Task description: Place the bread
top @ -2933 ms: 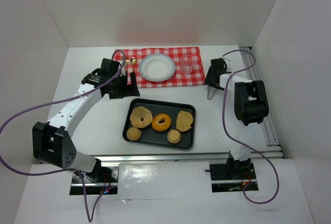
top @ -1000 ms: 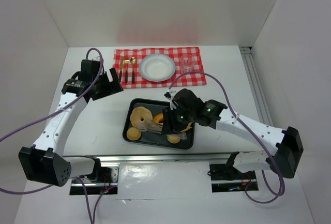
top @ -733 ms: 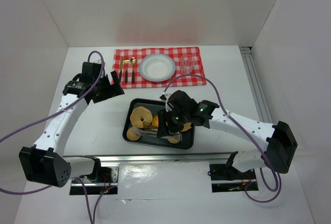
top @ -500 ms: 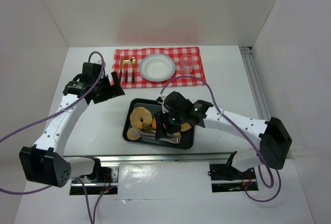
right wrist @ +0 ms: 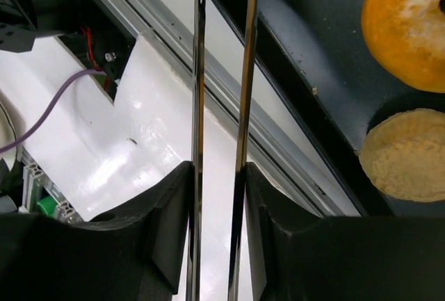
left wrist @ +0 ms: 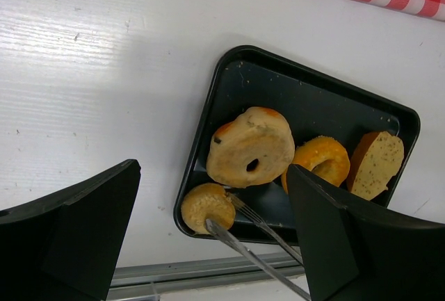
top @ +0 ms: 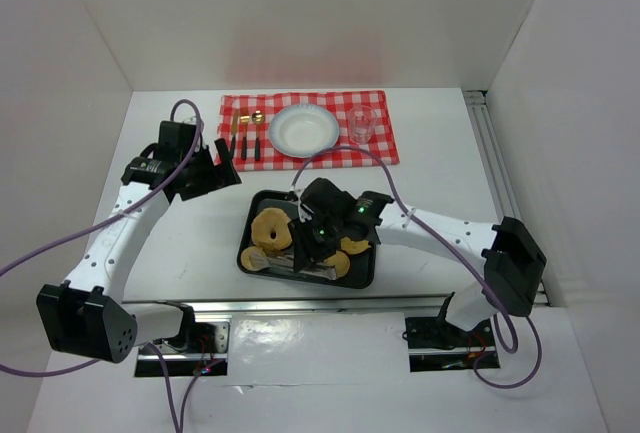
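From above, the right tool (top: 315,246) hangs over a dark tray (top: 360,273) on the table (top: 440,173), clamped on one pair of metal tongs (top: 297,266). Off the far end of the tongs, ahead of the tool, lies the bread (top: 258,258), a small round bun in the tray's near left corner. A second bun (top: 337,266) sits just beside the tool on its other side, with one tan bagel (top: 268,226) and one flat slice (top: 353,246) showing around it. The left tool (top: 222,171) hangs over the table, well apart from the tray. Beyond both tools lies one checked cloth (top: 380,148) with one white plate (top: 304,131), one glass (top: 361,125), and three pieces of cutlery (top: 246,138).

In the left wrist view, that tool's two fingers stand wide apart, gripping nothing. Below them are four pieces: the bread, the bagel, one orange ring (left wrist: 313,155) and the slice. The two tong tips rest against opposite edges of the bread.

In the right wrist view, the tool's fingers press the two tong arms, which run straight ahead to the bread. The ring and the second bun lie off to the right.
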Robot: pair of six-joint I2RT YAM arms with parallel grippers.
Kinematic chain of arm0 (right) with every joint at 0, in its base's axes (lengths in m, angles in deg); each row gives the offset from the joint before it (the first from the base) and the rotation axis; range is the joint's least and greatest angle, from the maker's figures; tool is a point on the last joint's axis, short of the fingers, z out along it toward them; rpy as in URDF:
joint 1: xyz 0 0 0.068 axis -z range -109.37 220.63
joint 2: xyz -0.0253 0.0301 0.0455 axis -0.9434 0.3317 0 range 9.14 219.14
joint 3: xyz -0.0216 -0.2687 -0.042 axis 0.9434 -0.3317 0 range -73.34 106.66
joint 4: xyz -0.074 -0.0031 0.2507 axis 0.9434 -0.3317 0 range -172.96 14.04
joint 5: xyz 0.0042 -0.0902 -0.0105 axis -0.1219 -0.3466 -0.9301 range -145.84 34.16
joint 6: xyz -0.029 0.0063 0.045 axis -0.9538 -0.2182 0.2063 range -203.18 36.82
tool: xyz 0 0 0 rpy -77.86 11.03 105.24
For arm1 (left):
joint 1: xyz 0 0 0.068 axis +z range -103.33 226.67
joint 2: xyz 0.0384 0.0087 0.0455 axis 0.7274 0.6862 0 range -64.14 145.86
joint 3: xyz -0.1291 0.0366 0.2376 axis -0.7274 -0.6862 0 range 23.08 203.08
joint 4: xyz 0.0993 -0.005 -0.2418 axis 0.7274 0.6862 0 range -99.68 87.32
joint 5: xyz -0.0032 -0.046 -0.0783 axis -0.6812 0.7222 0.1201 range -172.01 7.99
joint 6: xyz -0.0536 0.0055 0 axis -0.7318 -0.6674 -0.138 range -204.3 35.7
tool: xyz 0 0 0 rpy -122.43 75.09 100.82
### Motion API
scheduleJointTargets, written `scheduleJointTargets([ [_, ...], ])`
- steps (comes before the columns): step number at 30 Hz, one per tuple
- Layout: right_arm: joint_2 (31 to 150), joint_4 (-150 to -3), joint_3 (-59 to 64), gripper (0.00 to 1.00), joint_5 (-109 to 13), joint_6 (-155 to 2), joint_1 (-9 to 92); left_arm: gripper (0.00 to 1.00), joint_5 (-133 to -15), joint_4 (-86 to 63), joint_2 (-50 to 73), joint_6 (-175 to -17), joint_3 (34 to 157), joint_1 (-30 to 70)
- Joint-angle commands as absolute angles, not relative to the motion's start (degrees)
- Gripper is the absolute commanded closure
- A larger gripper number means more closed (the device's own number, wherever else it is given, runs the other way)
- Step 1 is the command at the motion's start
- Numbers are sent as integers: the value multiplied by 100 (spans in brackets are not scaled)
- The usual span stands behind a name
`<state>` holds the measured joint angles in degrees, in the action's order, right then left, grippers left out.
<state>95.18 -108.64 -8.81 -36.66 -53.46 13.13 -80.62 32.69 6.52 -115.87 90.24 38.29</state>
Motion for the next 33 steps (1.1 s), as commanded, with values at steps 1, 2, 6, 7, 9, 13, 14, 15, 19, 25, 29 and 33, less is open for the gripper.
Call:
scheduleJointTargets([
  [1, 9344, -10979, -479, 62, -3843, -5470, 1271, 0, -8025, 3189, 486, -11497, 9006, 3859],
  [2, 9273, -11110, -383, 62, -3957, -5470, 1271, 0, -8025, 3189, 486, -11497, 9006, 3859],
  [6, 9167, -11662, 91, 65, -4264, -5750, 1428, 0, -8218, 3189, 486, -11497, 9006, 3859],
  [7, 9167, -11804, 240, 65, -4335, -5908, 1542, 0, -8288, 3189, 486, -11550, 9058, 3859],
  [9, 9106, -12182, 680, 65, -4616, -6049, 1665, 0, -8368, 3189, 486, -11550, 9058, 3920],
  [13, 9106, -12447, 1190, 65, -5135, -6331, 2175, 0, -8421, 3251, 381, -11612, 9058, 4095],
  [14, 9167, -12386, 1295, 64, -5205, -6497, 2428, 0, -8421, 3251, 380, -11612, 9058, 4096],
  [15, 9272, -12281, 1471, 64, -5328, -6559, 2535, 0, -8421, 3251, 380, -11612, 9058, 4157],
  [19, 9843, -11273, 1902, 64, -5986, -6823, 3001, 0, -8299, 3251, 257, -11717, 8953, 4157],
  [25, 11240, -10338, 2781, 62, -5760, -6973, 3722, 0, -8184, 3251, 205, -11717, 8847, 4210],
  [29, 12031, -10285, 3264, 61, -5759, -6921, 3986, 0, -8184, 3251, 152, -11717, 8786, 4210],
  [33, 12208, -10127, 3204, 57, -5698, -6867, 4092, 0, -8184, 3251, 152, -11665, 8786, 4263],
])
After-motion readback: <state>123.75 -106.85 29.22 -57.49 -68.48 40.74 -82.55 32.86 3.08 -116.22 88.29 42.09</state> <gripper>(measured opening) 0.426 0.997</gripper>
